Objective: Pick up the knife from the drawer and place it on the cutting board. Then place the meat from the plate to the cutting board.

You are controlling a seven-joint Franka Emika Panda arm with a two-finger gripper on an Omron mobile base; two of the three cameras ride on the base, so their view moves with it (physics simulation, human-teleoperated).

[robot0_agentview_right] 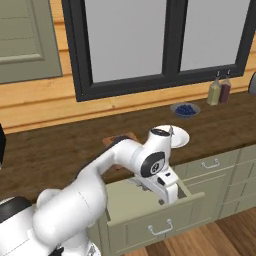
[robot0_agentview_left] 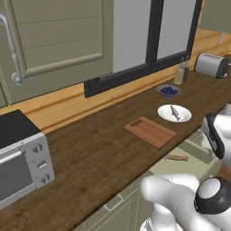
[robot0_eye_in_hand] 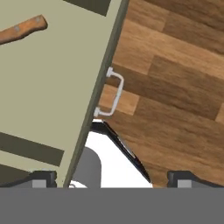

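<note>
Knife (robot0_eye_in_hand: 22,29) is lying flat on the pale floor of the open drawer (robot0_eye_in_hand: 52,96), and the hand view is catching just its brown wooden handle, up toward the far left corner of the picture. In the left base view the same handle (robot0_agentview_left: 177,158) is showing inside the drawer (robot0_agentview_left: 189,155), below the near edge of the counter (robot0_agentview_left: 99,153). The drawer is standing pulled out from the cabinets, with its front panel and small silver handle (robot0_agentview_right: 161,228) facing the wood floor (robot0_eye_in_hand: 175,87).

Gripper (robot0_agentview_right: 167,195) is hanging over the drawer's near part, pointing down, with the fingers (robot0_eye_in_hand: 43,178) spread wide apart and grasping nothing. One fingertip is sitting over the drawer's interior while the other is sitting out over the floor, so the drawer front is running between them in the hand view. The knife is lying well apart from both.

On the counter, the cutting board (robot0_agentview_left: 150,131) is lying bare, its slot toward the far left end. Just to its right, the white plate (robot0_agentview_left: 174,113) is holding a piece of meat (robot0_agentview_left: 175,113). Farther back, a bowl of blue berries (robot0_agentview_left: 168,91) is sitting near two bottles (robot0_agentview_right: 219,91) under the window (robot0_agentview_right: 150,45). A toaster (robot0_agentview_left: 211,65) is standing at the far right and a toaster oven (robot0_agentview_left: 20,158) at the near left.
</note>
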